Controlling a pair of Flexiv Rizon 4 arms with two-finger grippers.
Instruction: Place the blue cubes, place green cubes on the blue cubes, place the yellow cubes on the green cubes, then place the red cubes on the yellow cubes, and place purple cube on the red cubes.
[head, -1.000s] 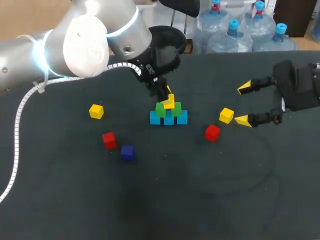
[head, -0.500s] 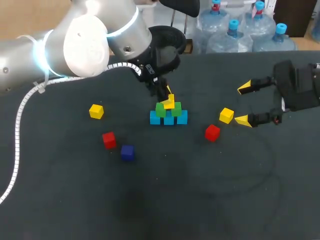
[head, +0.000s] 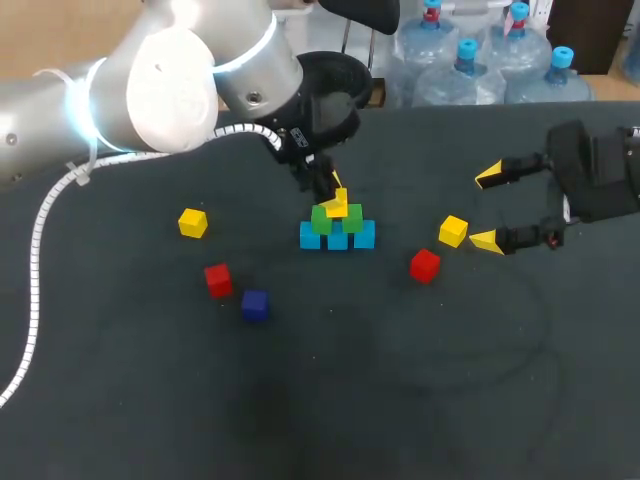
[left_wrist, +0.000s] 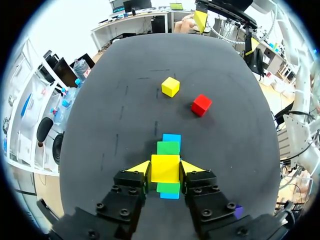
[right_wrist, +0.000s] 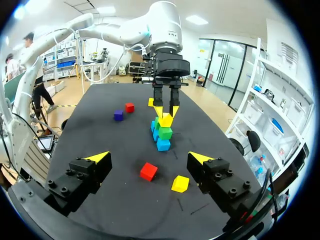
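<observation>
Three blue cubes (head: 338, 238) lie in a row mid-table, with two green cubes (head: 322, 220) on top of them. My left gripper (head: 338, 200) is shut on a yellow cube (left_wrist: 165, 168) right over the green cubes (left_wrist: 168, 148); whether the cube rests on them I cannot tell. My right gripper (head: 490, 208) stands open at the right, nothing between its fingers (right_wrist: 97, 157). Loose cubes lie around: yellow (head: 193, 222), red (head: 218, 280) and purple (head: 255, 305) to the left, yellow (head: 453, 231) and red (head: 425, 265) close to the right gripper.
The dark table top (head: 400, 380) stretches bare toward the front. The left arm's white cable (head: 40, 240) hangs along the left side. In the right wrist view the red cube (right_wrist: 148, 171) and the yellow cube (right_wrist: 180, 183) lie just ahead of the open fingers.
</observation>
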